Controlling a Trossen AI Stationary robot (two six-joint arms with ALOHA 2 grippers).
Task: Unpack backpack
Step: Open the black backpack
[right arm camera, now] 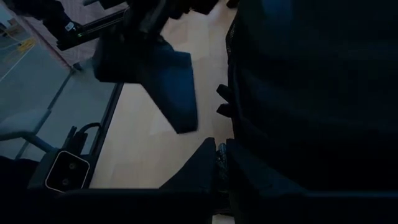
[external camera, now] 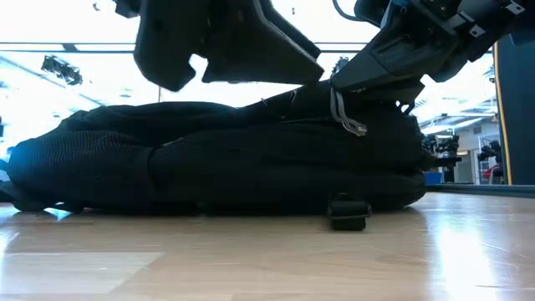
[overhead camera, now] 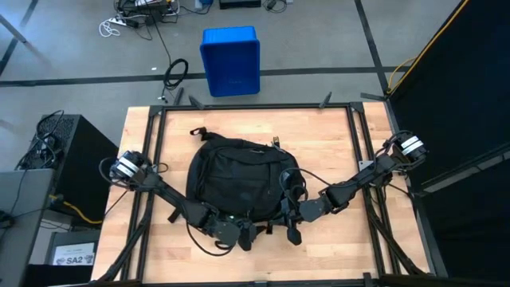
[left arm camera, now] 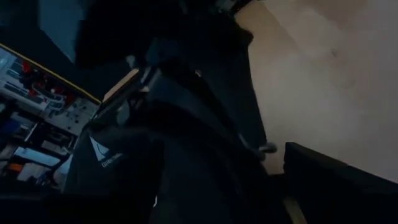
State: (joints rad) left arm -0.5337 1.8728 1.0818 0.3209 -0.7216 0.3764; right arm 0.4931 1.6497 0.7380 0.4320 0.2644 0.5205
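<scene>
The black backpack (overhead camera: 239,177) lies flat on the middle of the wooden table, its underside on the boards; its pale triangular logo (left arm camera: 96,149) shows in the left wrist view. My left gripper (external camera: 205,71) hovers open just above the backpack's near edge, with nothing between its fingers. My right gripper (overhead camera: 293,214) is shut on the backpack at its near right corner, where a grey zip cord (external camera: 347,117) hangs down. My right gripper pinches a ridge of the backpack's fabric beside the zip (right arm camera: 221,157) between its two fingers, at the near right corner. The fingers come slanting down from the table's right side. The fabric there is drawn up into a peak (external camera: 322,92), while the bag's underside stays on the table.
A blue plastic bin (overhead camera: 230,60) stands on the floor beyond the far edge. A strap buckle (external camera: 347,211) lies on the boards in front of the backpack, and loose straps trail at its near edge. Black frame rails (overhead camera: 155,143) run along the table's sides.
</scene>
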